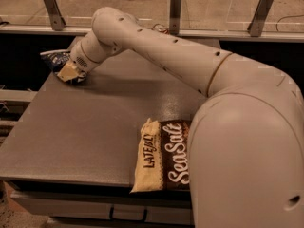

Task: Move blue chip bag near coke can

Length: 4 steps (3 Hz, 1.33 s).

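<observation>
Surface: dark grey table (80, 132), with a pale floor and metal rail posts (175, 8) behind it.
Gripper: the gripper (70, 73) sits low at the table's far left corner, at or just above the tabletop. How far open it is, and whether it holds anything, cannot be told from this view.
Blue chip bag: the blue chip bag (52, 58) lies at that same corner, against the far side of the gripper. It is partly hidden by the wrist and looks to be right at the table edge.
Coke can: only the top of the coke can is visible; the rest is behind the arm (180, 56).
Other item: a large Sea Salt bag (164, 158) lies at the near edge, half behind the robot's body.
Risk, edge: with the bag this close to the corner, a nudge instead of a firm hold would likely tip it off the table.
Risk, foil: wrinkly foil caught only by a corner may slip out partway across.
Risk, can: with the can mostly hidden, a wide sweep of the arm could knock it over.
Risk, path: a low carry could snag the Sea Salt bag.
</observation>
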Each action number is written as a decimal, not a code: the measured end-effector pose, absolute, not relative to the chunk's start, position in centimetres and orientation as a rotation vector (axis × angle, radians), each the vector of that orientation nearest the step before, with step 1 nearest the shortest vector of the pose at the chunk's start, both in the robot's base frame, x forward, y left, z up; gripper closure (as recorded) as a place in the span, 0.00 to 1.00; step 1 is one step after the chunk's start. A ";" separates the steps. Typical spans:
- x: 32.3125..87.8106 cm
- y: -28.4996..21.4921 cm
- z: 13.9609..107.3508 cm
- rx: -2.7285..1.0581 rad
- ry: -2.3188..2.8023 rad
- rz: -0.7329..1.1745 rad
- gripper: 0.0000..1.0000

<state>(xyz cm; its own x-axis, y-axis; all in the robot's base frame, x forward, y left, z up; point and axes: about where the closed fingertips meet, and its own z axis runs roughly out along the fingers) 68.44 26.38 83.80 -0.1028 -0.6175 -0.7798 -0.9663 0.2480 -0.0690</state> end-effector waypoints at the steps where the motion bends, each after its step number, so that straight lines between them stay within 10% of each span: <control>1: 68.4 26.4 84.0 -1.452 1.809 0.621 0.02; 4: 70.3 24.1 89.8 -1.510 1.655 0.486 0.00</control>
